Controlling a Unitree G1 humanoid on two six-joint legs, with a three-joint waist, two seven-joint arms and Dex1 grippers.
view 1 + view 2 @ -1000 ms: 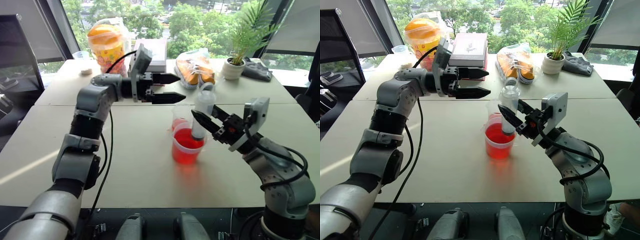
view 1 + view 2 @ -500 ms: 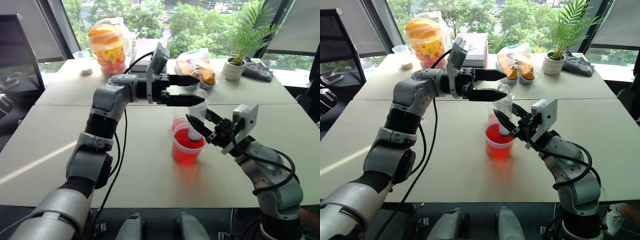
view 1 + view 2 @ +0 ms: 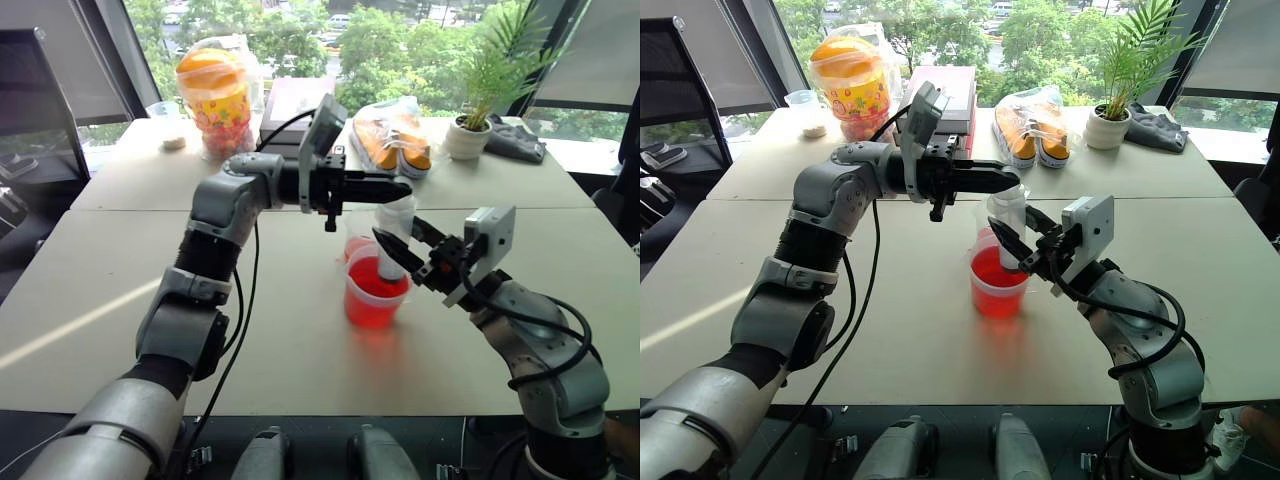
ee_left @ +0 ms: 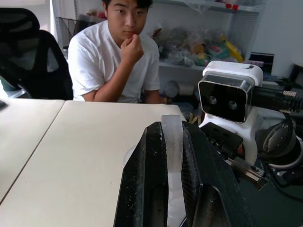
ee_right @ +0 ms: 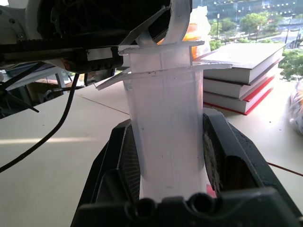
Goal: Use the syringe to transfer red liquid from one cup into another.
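Syringe (image 3: 1011, 225) — upright in the larger cup (image 3: 997, 285), mid-counter. My right claw (image 3: 1012, 240) clamps its barrel; left claw (image 3: 1002, 183) pinches the plunger top. Risk: an off-axis pull tips the cup, spilling red liquid (image 3: 995, 272).

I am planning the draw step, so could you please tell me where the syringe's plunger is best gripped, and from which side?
Grip the plunger by its flat top end, coming in level from the robot's left. The syringe stands upright in the larger cup, its barrel clamped by the right hand, so only the top is free. The left hand is already shut there.
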